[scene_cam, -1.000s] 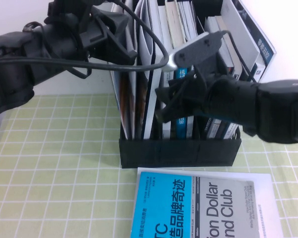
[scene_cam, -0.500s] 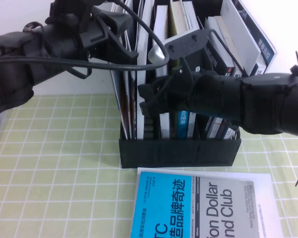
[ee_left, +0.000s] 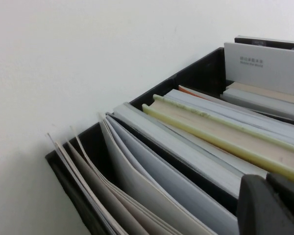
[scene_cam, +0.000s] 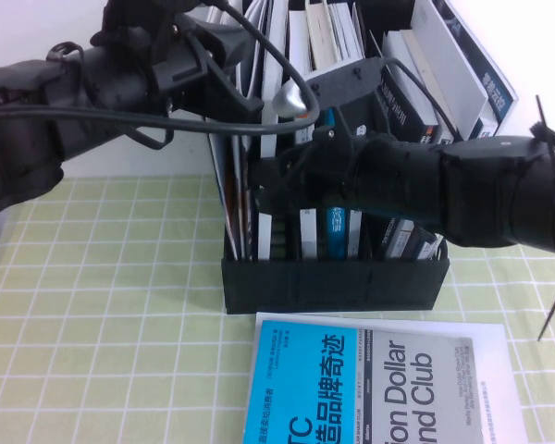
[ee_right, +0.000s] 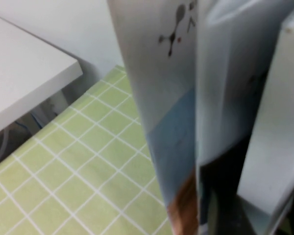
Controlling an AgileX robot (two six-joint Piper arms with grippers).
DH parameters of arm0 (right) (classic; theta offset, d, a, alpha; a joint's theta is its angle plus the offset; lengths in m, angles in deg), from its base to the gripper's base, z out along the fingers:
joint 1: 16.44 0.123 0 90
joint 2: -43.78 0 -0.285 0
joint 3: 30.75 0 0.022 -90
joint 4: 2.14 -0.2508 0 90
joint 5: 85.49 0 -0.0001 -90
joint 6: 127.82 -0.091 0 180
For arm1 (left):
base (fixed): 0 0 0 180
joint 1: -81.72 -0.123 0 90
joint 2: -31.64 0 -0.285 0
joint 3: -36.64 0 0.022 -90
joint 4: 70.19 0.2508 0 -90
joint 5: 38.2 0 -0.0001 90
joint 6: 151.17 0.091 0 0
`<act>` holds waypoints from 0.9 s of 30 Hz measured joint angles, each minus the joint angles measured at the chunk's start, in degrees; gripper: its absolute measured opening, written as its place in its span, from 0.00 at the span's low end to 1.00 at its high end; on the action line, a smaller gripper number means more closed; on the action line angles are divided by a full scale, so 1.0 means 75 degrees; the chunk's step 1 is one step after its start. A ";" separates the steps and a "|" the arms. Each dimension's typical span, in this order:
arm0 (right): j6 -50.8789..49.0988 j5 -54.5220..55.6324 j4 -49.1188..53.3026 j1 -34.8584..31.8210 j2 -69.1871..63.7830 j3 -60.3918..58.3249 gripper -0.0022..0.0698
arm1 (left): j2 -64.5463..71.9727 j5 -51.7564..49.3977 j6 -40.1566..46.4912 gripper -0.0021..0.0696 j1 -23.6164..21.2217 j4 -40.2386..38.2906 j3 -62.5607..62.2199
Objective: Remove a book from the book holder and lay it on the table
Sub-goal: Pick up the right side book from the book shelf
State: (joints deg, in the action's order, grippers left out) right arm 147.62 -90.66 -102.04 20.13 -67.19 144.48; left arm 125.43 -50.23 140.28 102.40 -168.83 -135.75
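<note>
While the right gripper (scene_cam: 259, 190) sits pushed in among the thin magazines at the left end of the book holder (scene_cam: 333, 282), I can't tell how far its fingers are apart or whether they have anything; the arm body hides them from above and the right wrist view shows paper surfaces very close up.

The left gripper (scene_cam: 224, 55) hangs above the rack's top left corner, over the tops of the same magazines. One dark finger (ee_left: 264, 205) shows in the left wrist view, nothing in it that I can see, aperture unclear.

The book (ee_right: 157, 98) is, I think, the pale cover with a small printed figure in the middle of the right wrist view, upright in the leftmost slots. Not out yet.

Risks:
- Several thin floppy magazines (ee_left: 117, 196) stand fanned together. A pinch could take two, or the wrong one.
- Thin cover may buckle or slip if grabbed by one edge only.
- Pulling sideways against the low front wall could drag or tip the whole rack.
- The Dollar Club book (scene_cam: 379, 384) already lies on the table (scene_cam: 102, 305) right in front of the rack, so the landing spot is crowded.
- Both arms work the same corner; collision is likely.
</note>
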 joint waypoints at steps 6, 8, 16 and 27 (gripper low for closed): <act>-0.0283 0.0320 0.0017 0.0028 -0.0276 0.0490 0.41 | 0.0000 0.0067 0.0000 0.03 0.0000 0.0000 0.0000; -0.0285 0.0336 0.0017 0.0042 -0.0384 0.0683 0.41 | 0.0000 0.0067 0.0000 0.03 0.0000 0.0000 0.0000; -0.0207 0.0624 0.0030 0.0116 -0.0747 0.1168 0.29 | 0.0000 0.0181 0.0000 0.03 0.0000 0.0000 0.0000; -0.0047 0.1051 0.0030 0.0116 -0.0760 0.1197 0.22 | 0.0000 0.0662 0.0000 0.03 0.0000 0.0000 0.0000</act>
State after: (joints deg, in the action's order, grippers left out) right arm 147.27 -82.78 -101.81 21.00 -72.88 153.46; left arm 125.43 -45.27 140.28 102.40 -168.83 -135.75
